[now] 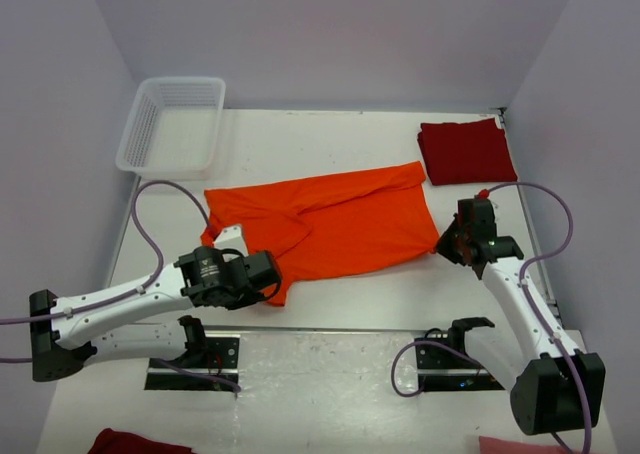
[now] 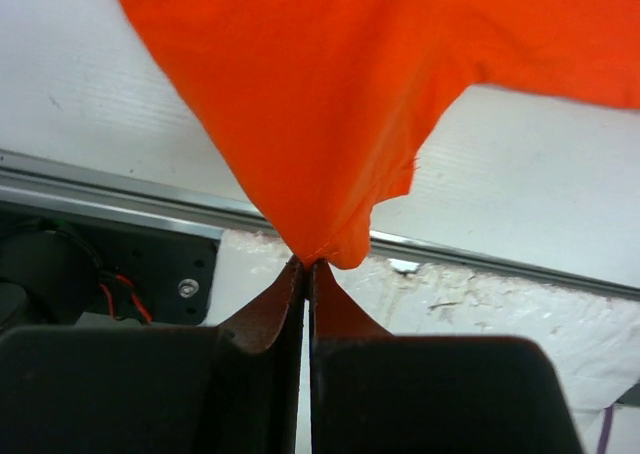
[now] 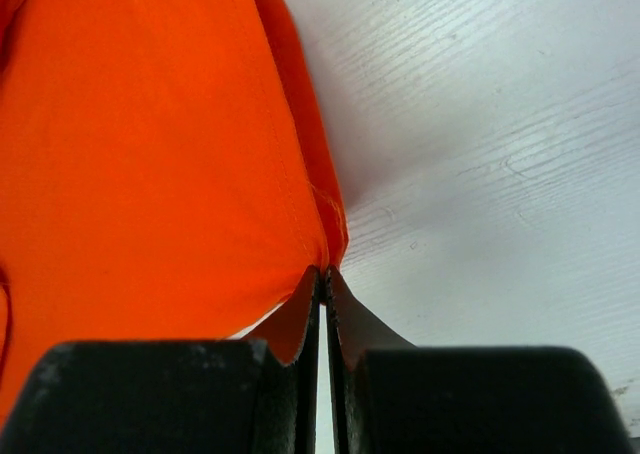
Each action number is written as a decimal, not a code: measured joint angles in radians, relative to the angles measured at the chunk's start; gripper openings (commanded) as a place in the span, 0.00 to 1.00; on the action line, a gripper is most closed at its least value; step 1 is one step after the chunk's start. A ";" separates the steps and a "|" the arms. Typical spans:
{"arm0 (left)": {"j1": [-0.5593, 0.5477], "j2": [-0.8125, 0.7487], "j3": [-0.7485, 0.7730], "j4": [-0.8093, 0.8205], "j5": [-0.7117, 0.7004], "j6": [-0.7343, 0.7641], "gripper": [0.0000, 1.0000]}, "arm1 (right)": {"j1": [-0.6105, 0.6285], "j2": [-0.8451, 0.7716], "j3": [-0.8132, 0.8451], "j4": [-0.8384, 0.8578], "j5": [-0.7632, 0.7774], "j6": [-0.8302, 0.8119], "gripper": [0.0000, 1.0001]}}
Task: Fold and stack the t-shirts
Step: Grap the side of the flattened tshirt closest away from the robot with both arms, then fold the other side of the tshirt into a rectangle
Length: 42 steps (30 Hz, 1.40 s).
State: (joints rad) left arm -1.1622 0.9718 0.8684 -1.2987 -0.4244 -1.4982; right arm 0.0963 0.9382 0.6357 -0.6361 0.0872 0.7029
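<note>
The bright orange t-shirt point(image 1: 330, 219) lies partly spread across the middle of the white table, rumpled at its left end. My left gripper point(image 1: 272, 286) is shut on its near left corner point(image 2: 320, 244), lifted a little above the table's front edge. My right gripper point(image 1: 445, 244) is shut on its near right corner point(image 3: 325, 254). The dark red t-shirt point(image 1: 466, 151) lies folded at the back right, apart from both grippers.
A white lattice basket point(image 1: 172, 124) stands at the back left. A metal rail point(image 2: 480, 259) runs along the table's near edge by the arm bases. Bits of red cloth point(image 1: 135, 442) and pink cloth point(image 1: 510, 445) show at the bottom edge.
</note>
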 measured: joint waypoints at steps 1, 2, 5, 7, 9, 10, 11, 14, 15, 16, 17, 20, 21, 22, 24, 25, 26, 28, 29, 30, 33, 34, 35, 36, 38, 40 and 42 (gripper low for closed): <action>0.000 0.020 0.032 -0.006 -0.013 0.009 0.00 | 0.000 0.006 0.006 -0.001 0.000 -0.002 0.00; 0.000 0.040 0.062 -0.004 -0.029 0.026 0.00 | 0.000 0.013 0.014 -0.001 0.000 -0.004 0.00; 0.013 0.106 0.152 0.024 -0.075 0.117 0.00 | 0.000 0.053 0.056 0.003 -0.003 -0.018 0.00; 0.079 0.138 0.193 0.063 -0.078 0.188 0.00 | 0.000 0.082 0.085 0.008 -0.004 -0.031 0.00; 0.187 0.158 0.220 0.121 -0.082 0.294 0.00 | 0.000 0.129 0.127 0.011 -0.004 -0.047 0.00; 0.240 0.164 0.230 0.146 -0.084 0.341 0.00 | 0.000 0.157 0.149 0.017 -0.005 -0.055 0.00; 0.290 0.169 0.238 0.174 -0.078 0.391 0.00 | 0.000 0.183 0.167 0.023 -0.006 -0.062 0.00; 0.428 0.210 0.285 0.240 -0.067 0.537 0.00 | 0.000 0.262 0.224 0.029 -0.010 -0.083 0.00; 0.460 0.231 0.304 0.259 -0.061 0.577 0.00 | 0.000 0.287 0.241 0.030 -0.011 -0.089 0.00; 0.491 0.257 0.325 0.281 -0.053 0.615 0.00 | 0.000 0.311 0.261 0.030 -0.011 -0.095 0.00; 0.515 0.282 0.341 0.302 -0.046 0.649 0.00 | 0.000 0.335 0.282 0.029 -0.013 -0.101 0.00; 0.576 0.370 0.384 0.366 -0.015 0.739 0.00 | -0.006 0.437 0.371 0.027 -0.028 -0.122 0.00; 0.594 0.396 0.393 0.383 -0.004 0.761 0.00 | -0.009 0.472 0.399 0.028 -0.031 -0.130 0.00; 0.610 0.420 0.404 0.396 0.006 0.781 0.00 | -0.012 0.515 0.435 0.024 -0.036 -0.141 0.00; 0.640 0.474 0.431 0.417 0.021 0.815 0.00 | -0.017 0.587 0.494 0.020 -0.047 -0.158 0.00; 0.654 0.499 0.444 0.430 0.027 0.832 0.00 | -0.018 0.623 0.521 0.020 -0.052 -0.166 0.00; 0.665 0.520 0.454 0.443 0.032 0.844 0.00 | -0.019 0.661 0.549 0.020 -0.054 -0.174 0.00; 0.689 0.557 0.475 0.461 0.045 0.867 0.00 | -0.019 0.727 0.594 0.015 -0.056 -0.188 0.00; 0.699 0.573 0.485 0.468 0.051 0.876 0.00 | -0.020 0.761 0.615 0.014 -0.058 -0.193 0.00; 0.711 0.590 0.497 0.475 0.055 0.886 0.00 | -0.020 0.792 0.633 0.014 -0.060 -0.199 0.00; 0.738 0.625 0.515 0.494 0.063 0.910 0.00 | -0.021 0.851 0.664 0.005 -0.061 -0.211 0.00; 0.745 0.632 0.518 0.498 0.064 0.917 0.00 | -0.021 0.864 0.672 0.002 -0.061 -0.214 0.00; 0.749 0.637 0.521 0.499 0.066 0.920 0.00 | -0.022 0.871 0.679 -0.002 -0.060 -0.216 0.00; 0.753 0.640 0.523 0.499 0.066 0.923 0.00 | -0.024 0.876 0.686 -0.005 -0.060 -0.218 0.00; 0.758 0.647 0.533 0.499 0.070 0.935 0.00 | -0.028 0.880 0.700 -0.009 -0.060 -0.222 0.00; 0.762 0.655 0.549 0.500 0.073 0.943 0.00 | -0.032 0.880 0.721 -0.012 -0.060 -0.224 0.00; 0.767 0.665 0.565 0.502 0.074 0.945 0.00 | -0.036 0.880 0.736 -0.013 -0.060 -0.225 0.00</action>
State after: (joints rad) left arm -0.3954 1.6363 1.4330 -0.7967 -0.3504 -0.5537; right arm 0.0605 1.8187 1.3716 -0.6487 0.0269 0.4778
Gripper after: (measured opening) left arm 0.005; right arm 0.007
